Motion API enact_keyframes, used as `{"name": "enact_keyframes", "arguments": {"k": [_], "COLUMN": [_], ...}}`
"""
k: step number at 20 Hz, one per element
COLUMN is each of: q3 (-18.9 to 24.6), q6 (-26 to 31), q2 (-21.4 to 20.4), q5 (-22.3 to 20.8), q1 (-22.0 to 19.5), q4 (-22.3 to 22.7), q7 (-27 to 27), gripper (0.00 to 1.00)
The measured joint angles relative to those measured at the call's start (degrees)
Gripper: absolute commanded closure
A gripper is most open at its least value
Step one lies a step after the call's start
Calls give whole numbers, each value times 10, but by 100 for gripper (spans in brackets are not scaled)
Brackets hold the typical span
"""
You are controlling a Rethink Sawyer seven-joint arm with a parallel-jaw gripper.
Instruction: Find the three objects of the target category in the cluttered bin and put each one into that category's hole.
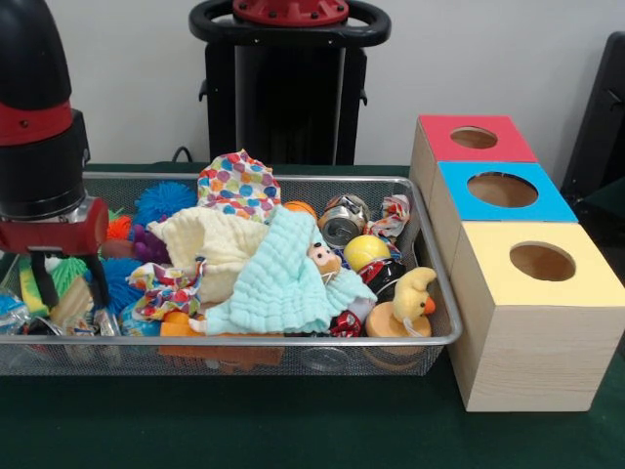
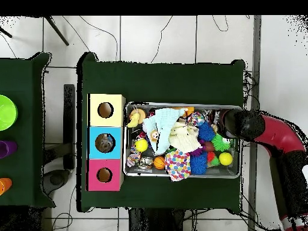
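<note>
I hold the red-and-black gripper (image 1: pixel 68 281), fingers apart and empty, over the wire mesh bin (image 1: pixel 293 344)'s end farthest from the yellow-topped wooden box (image 1: pixel 542 318); descend slowly there.

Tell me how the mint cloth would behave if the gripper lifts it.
The mint cloth looks thin and crumpled, so it would probably hang floppy and feel light. It drapes over other toys, near a small doll, so lifting it may drag or uncover neighbours inside the bin.
</note>
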Motion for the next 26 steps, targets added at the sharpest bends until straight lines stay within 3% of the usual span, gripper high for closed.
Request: {"name": "enact_keyframes", "arguments": {"k": [26], "q3": [16], "q6": [8], "q2": [1], "q5": [0], "q1": [-15], "q4": [-41], "q7": [-10], "gripper": [0]}}
